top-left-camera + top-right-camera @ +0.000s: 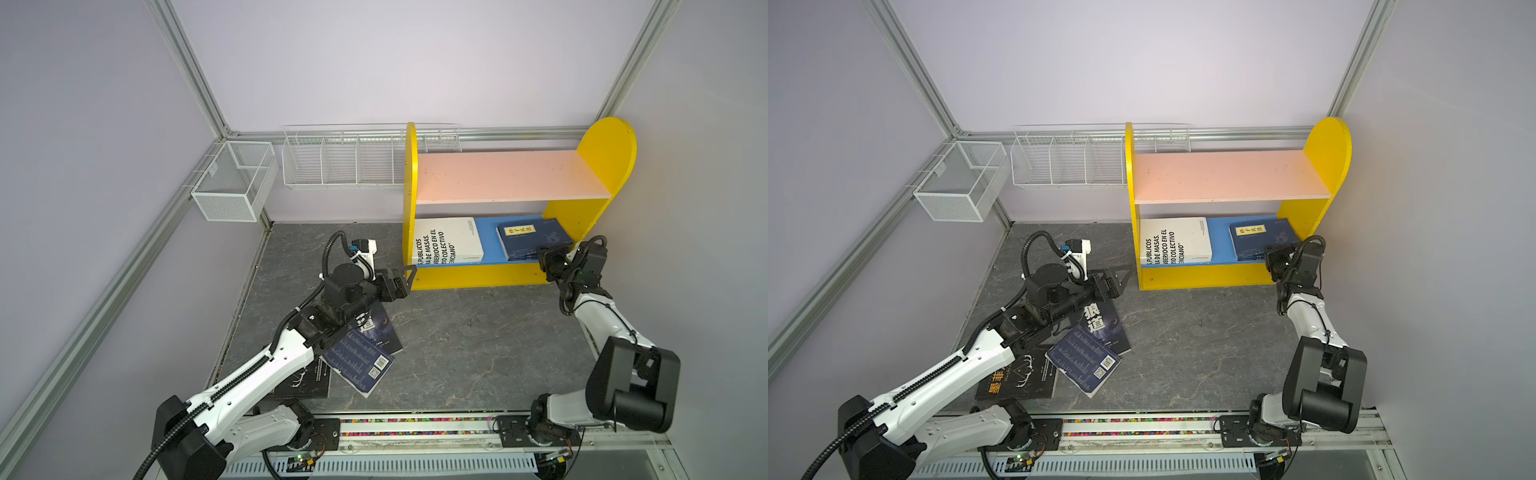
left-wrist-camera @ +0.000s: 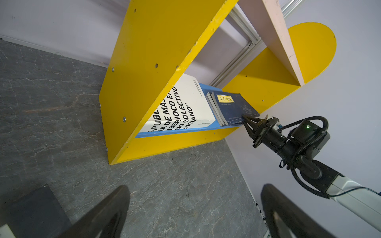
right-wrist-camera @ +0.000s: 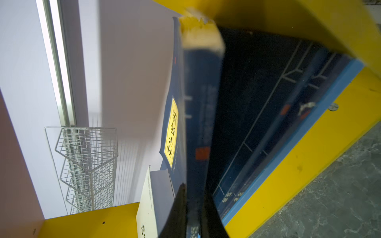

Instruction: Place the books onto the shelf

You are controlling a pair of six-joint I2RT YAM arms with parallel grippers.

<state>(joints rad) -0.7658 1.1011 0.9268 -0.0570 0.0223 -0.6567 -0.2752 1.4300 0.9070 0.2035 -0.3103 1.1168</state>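
The shelf (image 1: 511, 176) (image 1: 1225, 176) has yellow sides, a pink upper board and a blue lower board. On the lower board a white book (image 1: 449, 241) (image 2: 185, 107) lies at the left and a stack of navy books (image 1: 532, 239) (image 2: 233, 107) at the right. My right gripper (image 1: 542, 253) (image 2: 246, 119) (image 3: 194, 189) is shut on the front edge of the top navy book (image 3: 198, 103), lifting that edge off the one beneath. My left gripper (image 1: 409, 277) (image 2: 195, 187) hangs open and empty by the shelf's left front corner. Three books lie under the left arm: black (image 1: 1104, 328), navy (image 1: 1084, 361), black (image 1: 1021, 378).
A white mesh basket (image 1: 235, 183) and a divided wire basket (image 1: 340, 160) hang on the back-left walls. The shelf's right side stands close to the right wall. Grey stone tabletop (image 1: 457, 345) stretches between the two arms in front of the shelf.
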